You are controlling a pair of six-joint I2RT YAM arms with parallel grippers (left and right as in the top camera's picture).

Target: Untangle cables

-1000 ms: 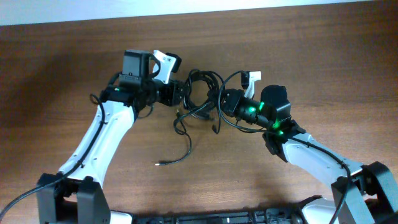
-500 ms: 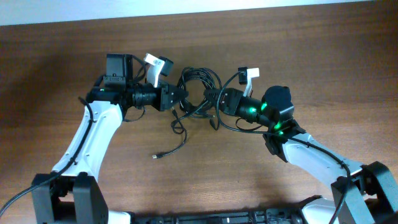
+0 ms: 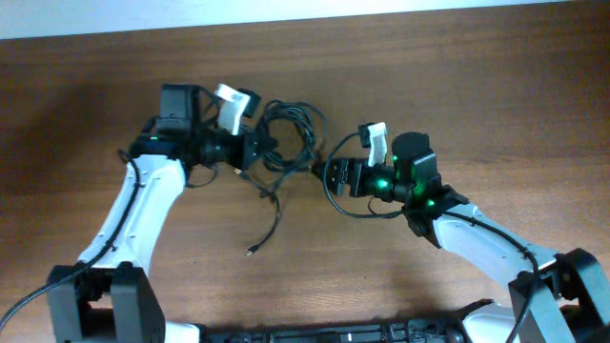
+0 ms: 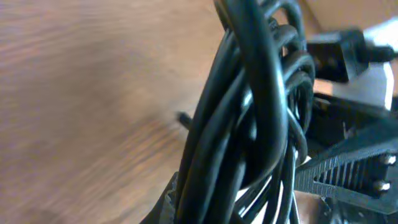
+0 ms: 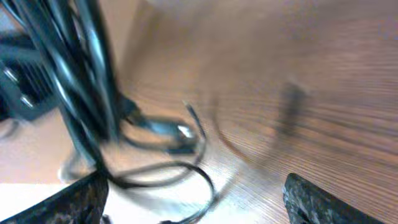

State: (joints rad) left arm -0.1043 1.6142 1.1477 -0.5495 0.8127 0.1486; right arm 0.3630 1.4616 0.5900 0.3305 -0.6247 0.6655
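The cables [image 3: 291, 126] form a black tangle of loops at the table's middle back, with one loose end [image 3: 254, 250] trailing toward the front. My left gripper [image 3: 267, 151] is shut on the bundle's left side. In the left wrist view the cords [image 4: 249, 112] run through the middle and one finger [image 4: 166, 208] shows beside them. My right gripper [image 3: 329, 175] stands open just right of the tangle. In the right wrist view its jaws are wide apart; blurred cords [image 5: 87, 93] hang at the left, and a thin loop [image 5: 193, 171] hangs by the left finger.
The wooden table [image 3: 457, 105] stretches to both sides. A pale wall strip [image 3: 305, 10] runs along its far edge. Thicker black arm wires [image 3: 348, 205] curl under the right wrist. The right arm's black parts [image 4: 354, 168] sit just right of the bundle.
My right gripper has opened, let go of the cables and moved down a little. My left gripper has closed on the bundle, which shifted left; the loose end swung nearer.
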